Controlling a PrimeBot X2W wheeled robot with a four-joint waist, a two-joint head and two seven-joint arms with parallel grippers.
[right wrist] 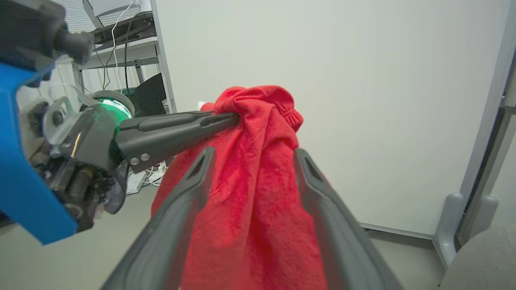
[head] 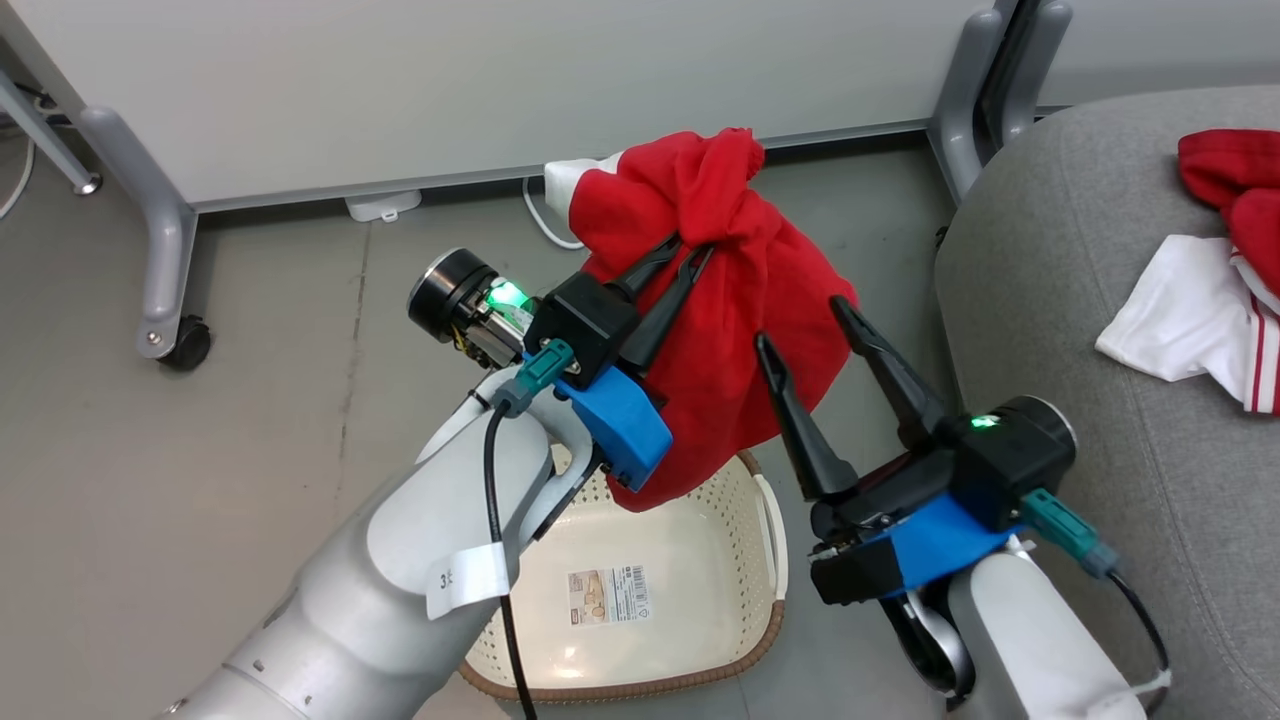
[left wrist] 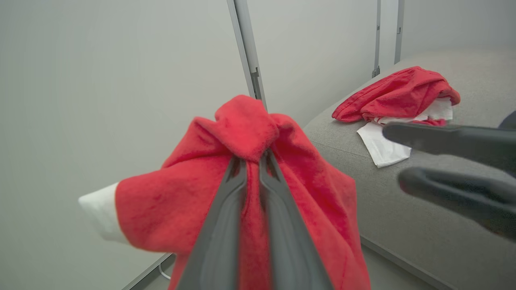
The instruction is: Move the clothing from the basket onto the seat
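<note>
My left gripper is shut on a bunched red garment with a white cuff, holding it in the air above the cream-white basket. The garment is pinched near its top by the left gripper. My right gripper stands open beside the hanging cloth, one finger on each side of the garment in the right wrist view, not clamped. The basket interior is bare except for a label. Another red and white garment lies on the grey seat at the right.
A white partition wall on grey wheeled legs stands behind. A white cable and plug lie at its base on the grey floor. The seat's rounded corner is close to my right arm.
</note>
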